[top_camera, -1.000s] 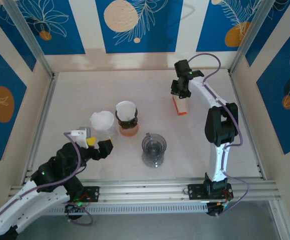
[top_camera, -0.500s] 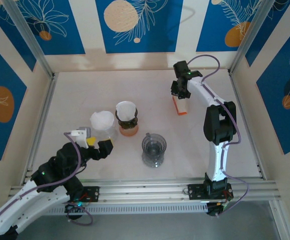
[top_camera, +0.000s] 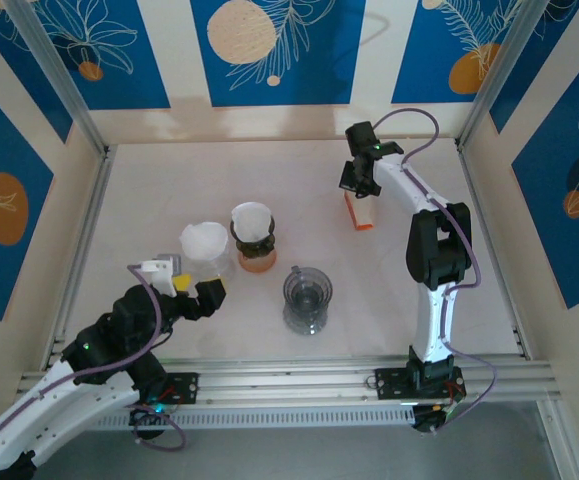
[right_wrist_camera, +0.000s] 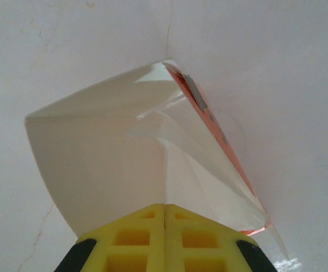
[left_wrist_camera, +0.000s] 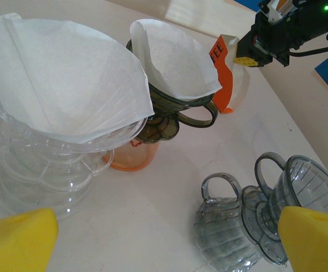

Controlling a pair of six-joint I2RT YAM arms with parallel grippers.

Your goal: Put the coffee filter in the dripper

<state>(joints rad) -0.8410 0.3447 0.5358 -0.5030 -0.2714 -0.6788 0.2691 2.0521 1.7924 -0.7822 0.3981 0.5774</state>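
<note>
The worktop [top_camera: 169, 180] is a pale cream slab with faint hairline veins, boxed in by aluminium posts and a ribbed rail along the near edge. The walls around it carry blue panels [top_camera: 274, 45] with white leaf drawings and orange and cream discs, set between plain cream strips.

Toward the far right of the worktop stands the filter pouch [top_camera: 362, 213], clear film with an orange side. The stack of coffee filters [right_wrist_camera: 96, 153] is inside it, seen from the right wrist as a cream wedge under the film. The right gripper [top_camera: 360, 182] hangs just over the pouch's mouth with its yellow fingers [right_wrist_camera: 135, 235] pressed together. Whether a sheet or the film is caught between them cannot be told.

The empty grey dripper [top_camera: 307, 298] sits near the middle front, well apart from the pouch, with a handled grey glass vessel [left_wrist_camera: 229, 226] touching it. Behind it and to the left, a dark dripper [top_camera: 253, 232] lined with white paper rests on an orange cup [left_wrist_camera: 132, 157]. Just beside that stands a clear dripper [top_camera: 205, 245], also lined.

The left gripper [top_camera: 197, 290] hovers high near the clear dripper, its fingers [left_wrist_camera: 16, 238] spread wide and holding nothing.
</note>
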